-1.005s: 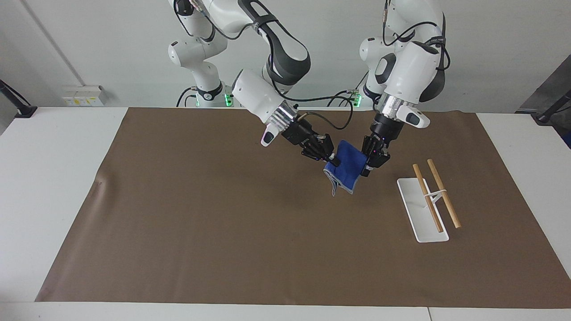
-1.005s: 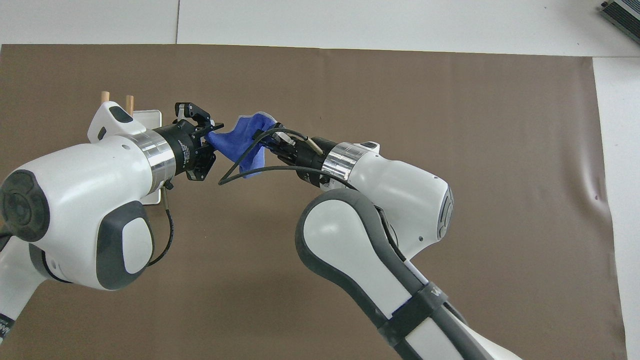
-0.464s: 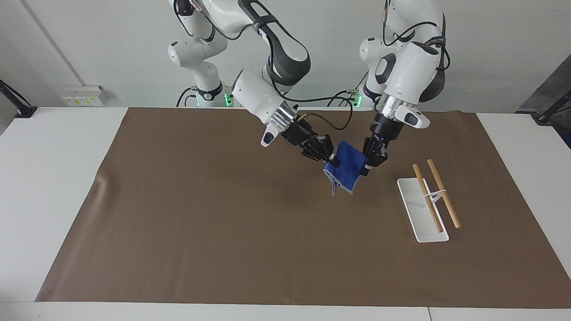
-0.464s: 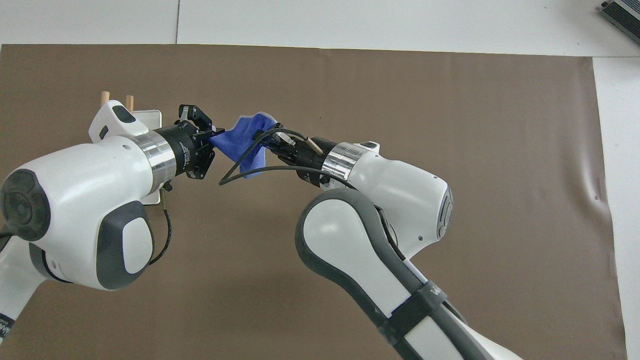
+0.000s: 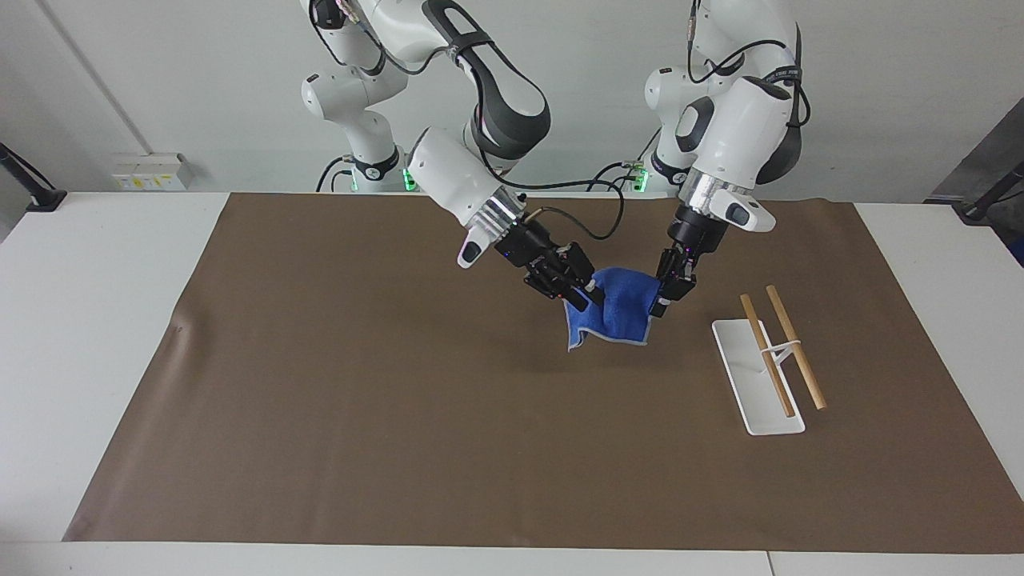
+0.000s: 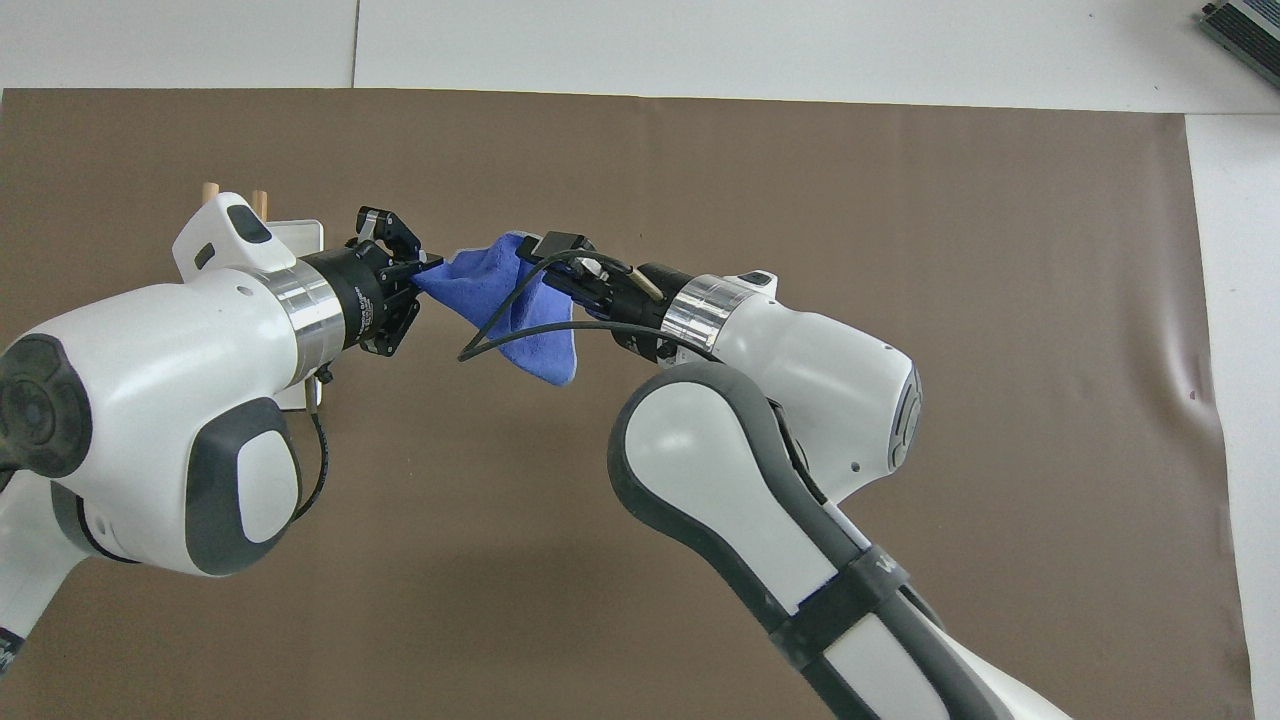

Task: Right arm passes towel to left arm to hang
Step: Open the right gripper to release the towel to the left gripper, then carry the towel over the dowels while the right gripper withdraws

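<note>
You see blue towel (image 5: pixel 614 312) stretched mid-air over brown mat (image 5: pixel 360 400), toward left arm's end of table. Right gripper (image 5: pixel 582 298) opens at one edge, left gripper (image 5: pixel 660 304) clamps other edge. Hanging rack (image 5: pixel 760 376) near left arm's end.

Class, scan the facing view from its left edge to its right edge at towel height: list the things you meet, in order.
right end effector → towel → left end effector → towel rack
</note>
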Controlling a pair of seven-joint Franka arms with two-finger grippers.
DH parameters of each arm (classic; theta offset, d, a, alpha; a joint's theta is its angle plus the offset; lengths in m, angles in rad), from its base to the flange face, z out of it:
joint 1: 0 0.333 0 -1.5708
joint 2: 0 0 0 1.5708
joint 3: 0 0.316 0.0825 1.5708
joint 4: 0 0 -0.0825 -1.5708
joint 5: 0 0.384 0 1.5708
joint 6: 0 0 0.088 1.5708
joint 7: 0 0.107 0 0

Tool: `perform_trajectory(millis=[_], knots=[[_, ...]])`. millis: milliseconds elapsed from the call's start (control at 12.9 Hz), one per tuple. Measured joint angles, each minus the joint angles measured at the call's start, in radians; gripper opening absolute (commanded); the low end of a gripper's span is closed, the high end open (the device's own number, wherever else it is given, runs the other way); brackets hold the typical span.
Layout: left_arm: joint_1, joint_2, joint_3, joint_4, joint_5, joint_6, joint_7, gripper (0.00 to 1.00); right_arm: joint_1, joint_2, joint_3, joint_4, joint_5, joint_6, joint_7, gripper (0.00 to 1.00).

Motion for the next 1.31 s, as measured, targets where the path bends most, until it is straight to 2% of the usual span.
perform_trajectory(millis=[155,309,541,1005,1159,1314], knots=[[0.000,0.001,0.005,0.000,0.000,0.000,0.046,0.00,-0.046,0.002,-0.002,-0.017,-0.040,0.001,-0.121,1.00],[0.001,0.004,0.029,0.004,0.000,0.002,0.103,0.00,-0.114,0.005,-0.005,-0.043,-0.172,0.001,-0.188,1.00],[0.003,0.014,0.123,0.018,0.000,0.002,0.191,0.00,-0.224,0.006,-0.007,-0.074,-0.488,-0.009,-0.200,1.00],[0.005,0.033,0.256,0.018,0.000,0.001,0.265,0.00,-0.435,0.005,-0.011,-0.078,-1.104,-0.190,-0.204,1.00],[0.005,0.042,0.279,0.017,0.000,0.001,0.282,0.00,-0.467,0.003,-0.015,-0.074,-1.192,-0.232,-0.202,1.00],[0.006,0.046,0.304,0.017,0.000,0.001,0.290,0.00,-0.493,-0.005,-0.027,-0.057,-1.219,-0.309,-0.179,1.00]])
